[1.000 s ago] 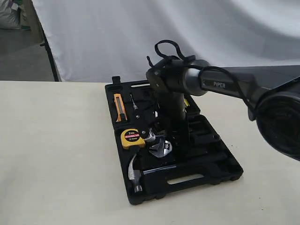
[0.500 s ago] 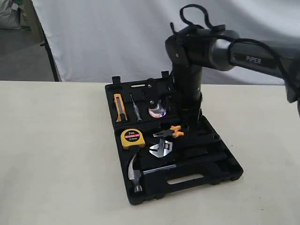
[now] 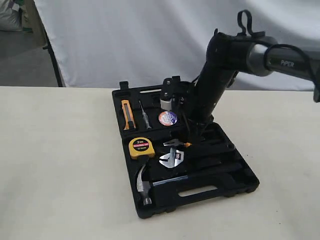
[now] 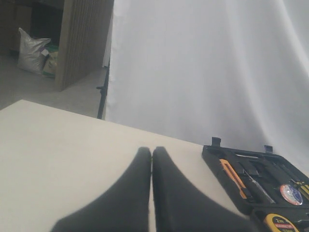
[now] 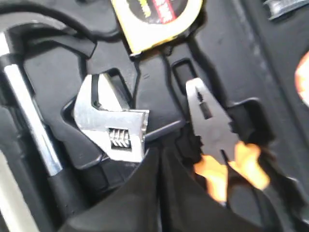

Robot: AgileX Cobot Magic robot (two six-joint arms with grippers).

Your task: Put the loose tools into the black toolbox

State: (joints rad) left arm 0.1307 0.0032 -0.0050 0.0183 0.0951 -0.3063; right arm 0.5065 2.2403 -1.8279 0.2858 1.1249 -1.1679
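Left gripper [image 4: 151, 152] closed and empty over the table [image 4: 72, 145]. The black toolbox [image 3: 235, 181] holds the hammer [image 3: 144, 185], tape roll [image 3: 168, 118] and wrench [image 3: 171, 159]. Right arm [image 3: 220, 75] has risen a little and now leans. Right gripper [image 5: 159, 157] has closed on nothing, near the wrench head.

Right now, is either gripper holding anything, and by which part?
Nothing is held: the left gripper and the right gripper are both shut and empty.

The left tool [image 4: 151, 151] and right tool [image 5: 159, 153] are closed, empty.
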